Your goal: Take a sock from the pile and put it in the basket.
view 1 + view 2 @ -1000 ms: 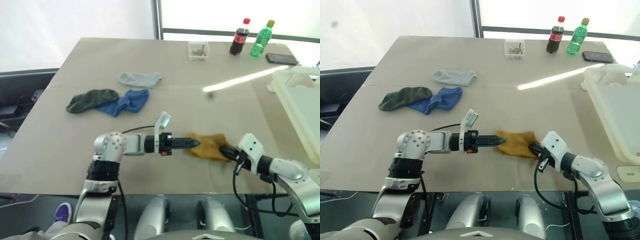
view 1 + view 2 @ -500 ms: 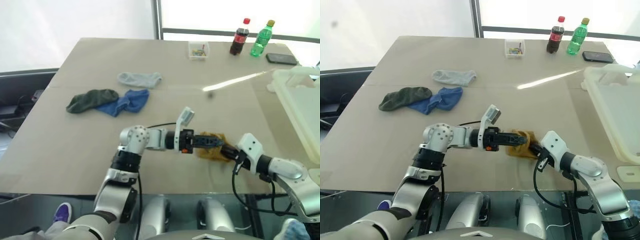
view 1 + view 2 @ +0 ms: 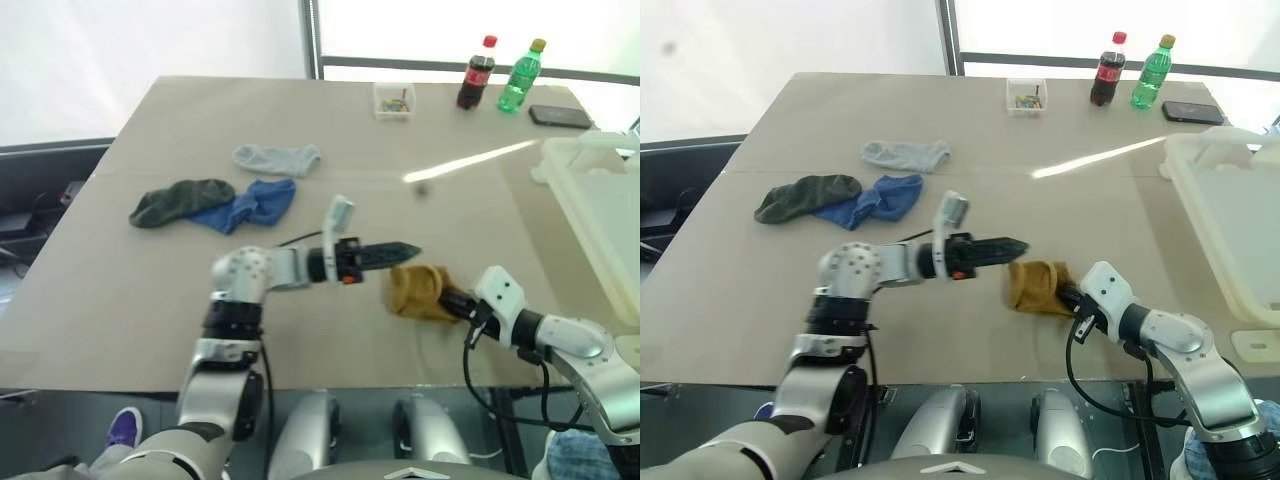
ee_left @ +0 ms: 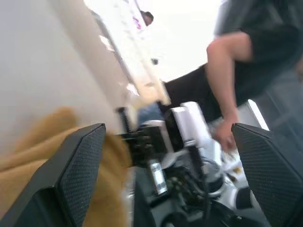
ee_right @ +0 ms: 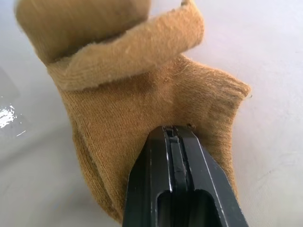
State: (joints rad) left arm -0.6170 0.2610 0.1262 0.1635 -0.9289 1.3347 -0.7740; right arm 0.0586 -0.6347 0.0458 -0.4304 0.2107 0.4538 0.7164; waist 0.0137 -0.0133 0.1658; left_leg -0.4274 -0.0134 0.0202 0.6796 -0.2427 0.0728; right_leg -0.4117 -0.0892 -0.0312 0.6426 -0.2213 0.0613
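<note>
Our right end effector (image 5: 174,135) is clenching the near edge of the mustard sock (image 3: 415,291), its fingers pinched tight together on the knit, and it is holding the same spot at the near right of the bench (image 3: 300,130) as it did a second ago. What is changing is on the other side: our left end effector (image 3: 408,249) is pulling up and away from the sock, fingers spread wide and gripping nothing, where half a second ago it was pressed into the cloth. The sock itself is looking different too. A second ago it was lying flat and spread; now it is bunched and folded over on itself, its far-left part rolled toward the right end effector.

We are reading this as a handover of sorts: the left arm was helping to gather the fabric, and it is now leaving the sock to the right grip alone. The basket (image 3: 600,200) is standing at the right edge of the bench, well apart from the sock, and the rest of the pile (image 3: 225,195) is lying untouched at the far left. The carry to the basket is not yet begun; the grip on one thin edge may slip.
</note>
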